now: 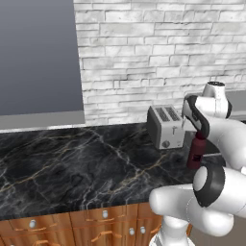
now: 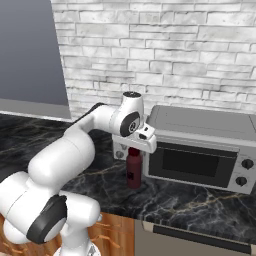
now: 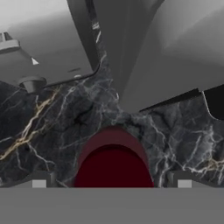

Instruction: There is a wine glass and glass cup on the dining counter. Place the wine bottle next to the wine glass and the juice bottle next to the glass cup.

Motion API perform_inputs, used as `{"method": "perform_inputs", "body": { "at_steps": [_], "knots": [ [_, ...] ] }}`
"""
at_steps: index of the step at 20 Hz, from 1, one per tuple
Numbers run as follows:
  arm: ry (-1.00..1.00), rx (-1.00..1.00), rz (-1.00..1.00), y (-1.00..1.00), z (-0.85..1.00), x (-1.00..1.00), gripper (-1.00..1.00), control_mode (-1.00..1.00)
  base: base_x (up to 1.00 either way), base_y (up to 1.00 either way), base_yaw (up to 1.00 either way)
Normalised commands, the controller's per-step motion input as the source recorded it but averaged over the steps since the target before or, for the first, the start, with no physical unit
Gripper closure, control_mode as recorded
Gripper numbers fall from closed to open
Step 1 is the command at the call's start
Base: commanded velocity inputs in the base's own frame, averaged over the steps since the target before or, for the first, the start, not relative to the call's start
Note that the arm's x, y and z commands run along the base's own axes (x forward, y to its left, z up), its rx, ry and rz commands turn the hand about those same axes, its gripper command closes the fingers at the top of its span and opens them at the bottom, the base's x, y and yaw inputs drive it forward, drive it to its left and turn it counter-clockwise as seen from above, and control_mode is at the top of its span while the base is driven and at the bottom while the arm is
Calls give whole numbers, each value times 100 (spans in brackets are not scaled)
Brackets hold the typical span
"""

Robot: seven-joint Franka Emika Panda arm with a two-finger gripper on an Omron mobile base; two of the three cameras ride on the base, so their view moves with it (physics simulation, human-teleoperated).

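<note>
The stubby dark maroon juice bottle [image 3: 113, 162] stands on the black marble counter [image 1: 72, 163] between silver toaster [image 1: 164, 126] and grey toaster oven [image 2: 200, 150]. The gripper [image 3: 111, 183], fingers apart, straddles its top; grasping seems underway, closing next.

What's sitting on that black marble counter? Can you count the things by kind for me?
Bottles: 1, the juice bottle, right under the gripper
Toasters: 1, the toaster
Toaster ovens: 1, the toaster oven
Total: 3 things on the counter
</note>
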Motion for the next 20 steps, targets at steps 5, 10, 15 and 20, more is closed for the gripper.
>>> {"method": "perform_inputs", "body": {
  "at_steps": [5, 10, 15, 20],
  "knots": [
    [0, 0, 0, -3, -16, 0, -100, -100, 0, 0, 0],
    [0, 0, 0, -1, -14, 0, -100, -100, 0, 0, 0],
    [0, 0, 0, -1, -16, 1, 100, -100, 0, 0, 0],
    [0, 0, 0, -2, -5, -2, 100, -100, 0, 0, 0]
  ]
}}
